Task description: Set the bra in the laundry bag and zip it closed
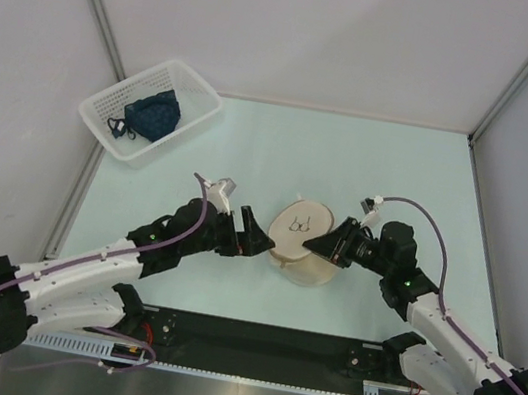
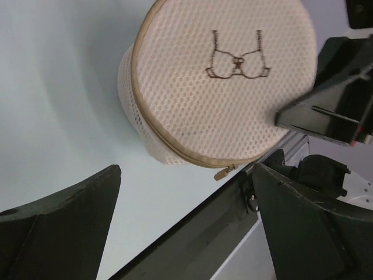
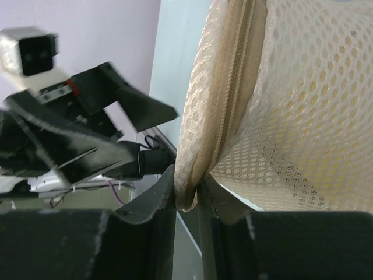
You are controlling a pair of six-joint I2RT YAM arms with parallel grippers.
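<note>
The laundry bag (image 1: pixel 305 240), a round cream mesh drum, stands tilted at the table's middle with its bra-drawing lid (image 2: pixel 227 81) facing up. Its zip looks shut along the edge I can see, and the pull (image 2: pixel 224 172) hangs at the lid's lower rim. My right gripper (image 1: pixel 329 246) is shut on the bag's rim seam (image 3: pixel 187 192) at its right side. My left gripper (image 1: pixel 255 240) is open and empty just left of the bag, the pull ahead of its jaws (image 2: pixel 186 175). The bra is not in open view. A faint yellow tint shows through the mesh (image 3: pixel 326 175).
A white slatted basket (image 1: pixel 201 88) stands at the back left with a dark blue garment (image 1: pixel 151 115) in it. The black base rail (image 1: pixel 260 344) runs along the near edge. Walls close in the table's left, back and right.
</note>
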